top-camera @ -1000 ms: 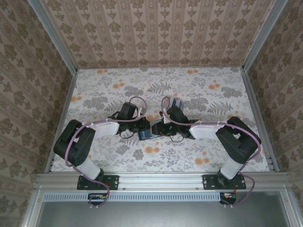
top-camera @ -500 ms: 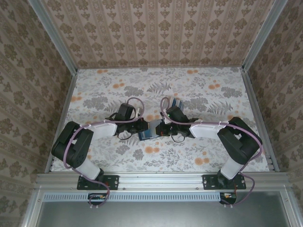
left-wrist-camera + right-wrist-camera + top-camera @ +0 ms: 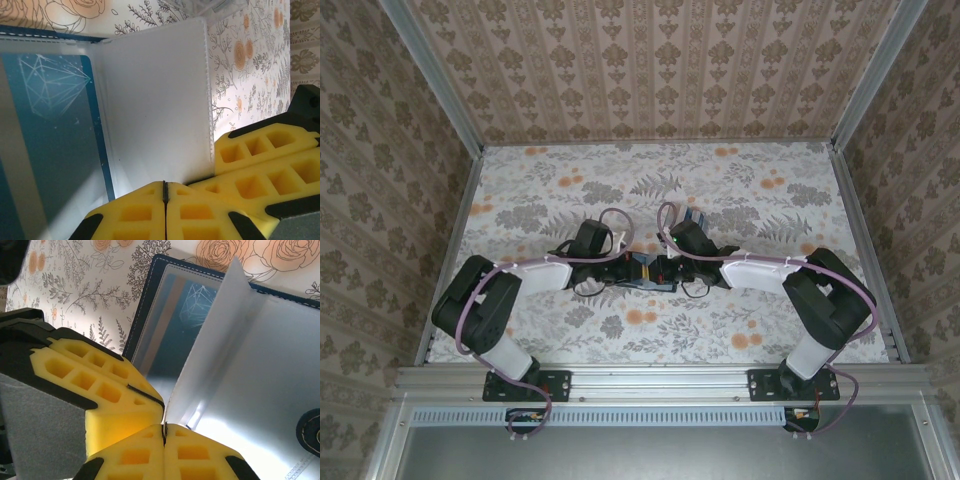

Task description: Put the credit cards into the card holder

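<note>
**Yellow foam pads of both pincers clamped on the wallet's frosted leaf**

From above, you see both arms reaching inward and meeting at the middle of the floral tablecloth (image 3: 740,190). The card holder (image 3: 647,281) lies between their wrists.

Your left gripper (image 3: 164,192) has its pads pressed together with no gap. They pinch the lower edge of a frosted leaf (image 3: 155,100), one of the wallet's translucent plastic pages. In the left wrist view the other arm's yellow pads sit at the leaf's lower right corner, touching your own.

Your right gripper (image 3: 164,436) is likewise closed tight, nipping the same leaf. The leaf stands up tilted from the open wallet, and the left arm's pads butt against yours on the left.

Under the frosted plastic a teal card (image 3: 195,305) lies tucked against the navy stitched cover. Its only legible mark is a white faceted figure drawn in thin lines, and you can read no lettering on it.

A dark round emblem (image 3: 311,432) shows at the right edge of the right wrist view, cropped too far to read.
</note>
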Controlling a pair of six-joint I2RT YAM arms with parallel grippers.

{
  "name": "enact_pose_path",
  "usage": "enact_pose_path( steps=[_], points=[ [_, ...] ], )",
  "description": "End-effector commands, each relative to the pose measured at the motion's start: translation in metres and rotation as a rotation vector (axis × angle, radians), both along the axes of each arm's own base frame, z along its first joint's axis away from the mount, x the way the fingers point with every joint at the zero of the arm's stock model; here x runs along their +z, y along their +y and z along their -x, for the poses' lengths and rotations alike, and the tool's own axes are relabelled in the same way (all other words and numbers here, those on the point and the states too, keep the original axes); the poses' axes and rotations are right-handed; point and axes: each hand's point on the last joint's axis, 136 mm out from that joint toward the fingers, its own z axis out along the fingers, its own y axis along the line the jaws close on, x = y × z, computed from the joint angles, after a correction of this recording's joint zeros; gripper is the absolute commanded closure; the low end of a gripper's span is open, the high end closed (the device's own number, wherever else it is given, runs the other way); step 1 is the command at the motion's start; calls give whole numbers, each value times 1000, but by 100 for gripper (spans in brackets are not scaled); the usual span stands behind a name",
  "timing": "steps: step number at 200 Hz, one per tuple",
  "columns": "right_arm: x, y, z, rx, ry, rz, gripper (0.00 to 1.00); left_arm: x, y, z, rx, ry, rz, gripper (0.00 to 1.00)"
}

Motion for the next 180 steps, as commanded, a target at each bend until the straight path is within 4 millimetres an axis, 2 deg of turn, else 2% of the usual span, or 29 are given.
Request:
enact_pose_path(
  steps=[1,45,98,122,180],
  points=[
    [13,2,-4,-9,-27,-9,94,-7,-2,5,-34,1,-5,94],
    [13,-2,-6,-30,-41,-5,93,-15,3,-2,16,-5,-39,100],
    [9,4,-8,-47,-19,-39,92,-24,-2,10,-20,24,-55,100],
    [13,9,-10,-46,-15,-65,92,-29,-1,15,-17,37,-61,100],
    [-2,13,-15,-47,25,-32,89,-42,5,13,13,41,-84,100]
  ],
)
